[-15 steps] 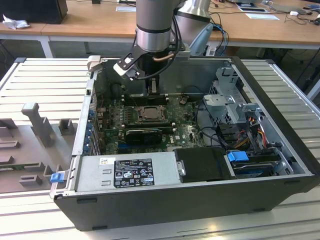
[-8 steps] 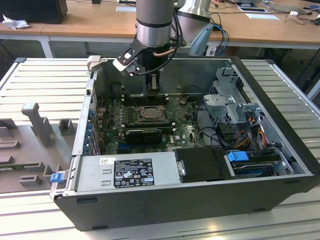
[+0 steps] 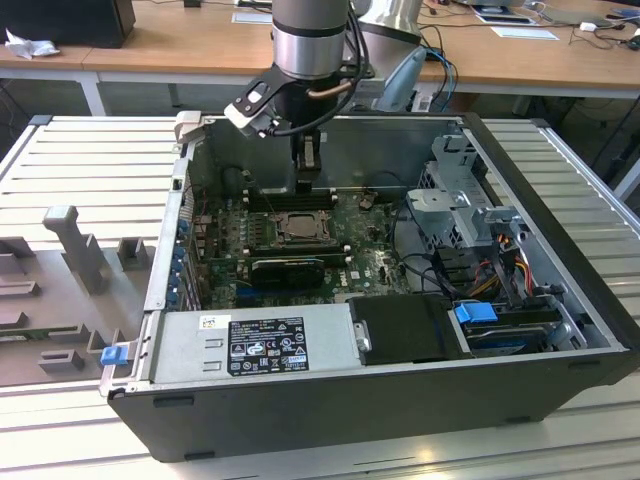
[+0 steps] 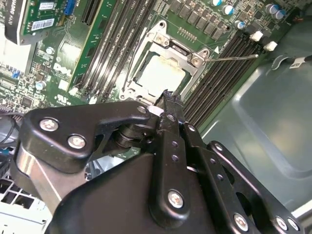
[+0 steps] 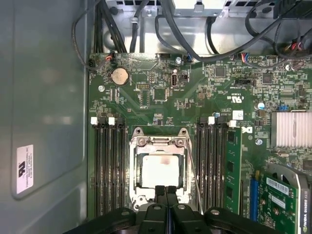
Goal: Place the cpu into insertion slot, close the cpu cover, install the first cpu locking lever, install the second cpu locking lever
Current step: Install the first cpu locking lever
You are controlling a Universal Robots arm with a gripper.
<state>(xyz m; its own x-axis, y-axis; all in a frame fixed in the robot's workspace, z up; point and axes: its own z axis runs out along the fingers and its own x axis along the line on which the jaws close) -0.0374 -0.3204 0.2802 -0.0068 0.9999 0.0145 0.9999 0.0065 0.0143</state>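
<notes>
Wooden lab desks out back, and a slatted metal bench [image 3: 80, 150] holding an open black PC case [image 3: 400, 400]. The pale silvery square cpu [image 5: 158, 170] sits in the grey-rimmed square insertion slot [image 3: 298, 228], mid-frame in the exterior view. The thin silvery metal cpu cover [image 5: 158, 142] is down over it. One thin wire lever [image 4: 234, 57] sticks out loose, so I'd say the levers aren't done. The grey arm [image 3: 310, 40] hangs straight down, its black gripper [image 5: 165, 189] pinched closed and empty, just above the socket.

Pale square cpu [image 5: 158, 171] flat in the dark-centred insertion slot [image 5: 137, 181], silvery-grey cpu cover [image 5: 158, 142] down around its edges
</notes>
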